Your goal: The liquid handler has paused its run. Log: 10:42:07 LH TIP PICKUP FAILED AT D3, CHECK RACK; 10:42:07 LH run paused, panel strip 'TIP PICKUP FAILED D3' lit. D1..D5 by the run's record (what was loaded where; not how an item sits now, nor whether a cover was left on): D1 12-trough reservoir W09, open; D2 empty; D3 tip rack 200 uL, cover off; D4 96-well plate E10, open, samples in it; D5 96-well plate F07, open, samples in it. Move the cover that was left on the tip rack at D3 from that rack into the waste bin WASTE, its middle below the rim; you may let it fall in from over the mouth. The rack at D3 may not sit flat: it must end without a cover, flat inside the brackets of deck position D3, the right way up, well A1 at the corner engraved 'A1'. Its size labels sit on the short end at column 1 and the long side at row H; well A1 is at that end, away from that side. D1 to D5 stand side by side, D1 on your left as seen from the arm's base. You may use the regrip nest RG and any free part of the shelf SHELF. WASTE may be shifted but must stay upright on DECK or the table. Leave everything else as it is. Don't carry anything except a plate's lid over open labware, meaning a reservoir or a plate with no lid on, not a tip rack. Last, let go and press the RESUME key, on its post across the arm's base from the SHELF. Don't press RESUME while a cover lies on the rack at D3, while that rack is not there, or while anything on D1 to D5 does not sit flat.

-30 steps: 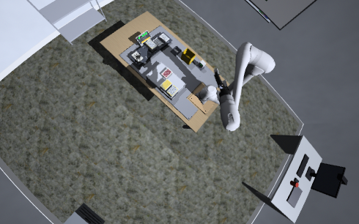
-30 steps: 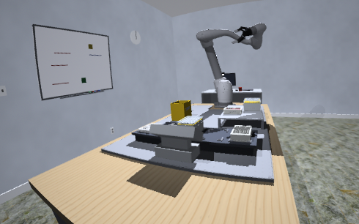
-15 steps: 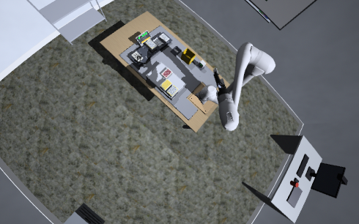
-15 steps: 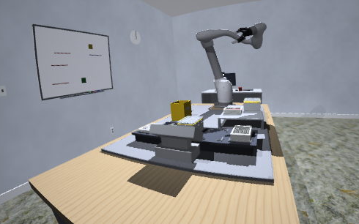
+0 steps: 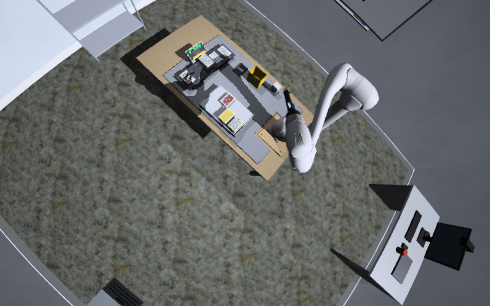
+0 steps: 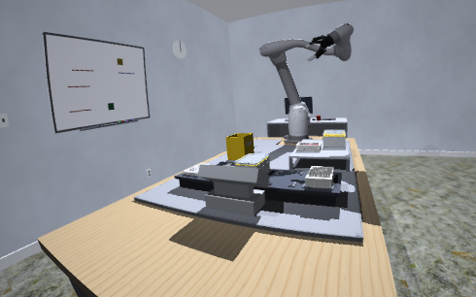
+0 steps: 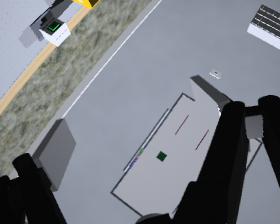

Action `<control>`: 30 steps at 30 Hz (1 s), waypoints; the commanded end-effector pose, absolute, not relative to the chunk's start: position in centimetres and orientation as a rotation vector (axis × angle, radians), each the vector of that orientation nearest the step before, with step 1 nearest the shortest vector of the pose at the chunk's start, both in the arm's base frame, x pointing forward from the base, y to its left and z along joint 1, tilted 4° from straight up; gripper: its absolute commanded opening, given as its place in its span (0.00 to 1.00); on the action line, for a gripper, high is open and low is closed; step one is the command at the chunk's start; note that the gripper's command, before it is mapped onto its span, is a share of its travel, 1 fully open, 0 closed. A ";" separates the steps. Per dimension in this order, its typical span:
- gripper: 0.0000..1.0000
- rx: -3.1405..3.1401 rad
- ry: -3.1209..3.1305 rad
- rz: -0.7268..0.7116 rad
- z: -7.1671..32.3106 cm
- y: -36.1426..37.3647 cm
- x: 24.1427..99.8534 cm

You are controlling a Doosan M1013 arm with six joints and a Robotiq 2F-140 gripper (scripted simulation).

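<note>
My gripper (image 6: 315,49) is raised high above the arm's base end of the table, far from the deck, and is open with nothing between its fingers; its dark fingers frame the wrist view (image 7: 138,183). A rack with a yellow base and a pale top (image 6: 253,159) sits in the deck row behind the liquid handler's grey housing (image 6: 233,181); I cannot tell from here whether a cover lies on it. The RESUME key (image 7: 52,27) shows green on its small white post beside the bin.
A white raised shelf (image 6: 323,148) holds several plates near the arm's base. A white well plate (image 6: 320,176) sits on the dark deck row. A desk with a monitor (image 5: 413,235) stands on the carpet. A whiteboard (image 6: 97,82) hangs on the left wall.
</note>
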State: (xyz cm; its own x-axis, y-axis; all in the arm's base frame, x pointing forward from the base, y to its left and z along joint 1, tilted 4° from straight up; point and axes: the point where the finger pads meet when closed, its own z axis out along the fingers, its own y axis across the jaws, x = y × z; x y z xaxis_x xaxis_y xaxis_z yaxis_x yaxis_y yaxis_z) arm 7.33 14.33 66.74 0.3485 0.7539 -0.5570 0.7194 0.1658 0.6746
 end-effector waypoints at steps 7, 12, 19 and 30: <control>0.77 1.755 1.289 0.022 65.1 13.7 11.4; 0.77 1.862 1.247 0.027 64.0 13.8 13.7; 0.77 1.968 1.202 0.032 63.0 13.9 16.0; 0.77 2.197 1.088 0.042 60.7 14.1 21.0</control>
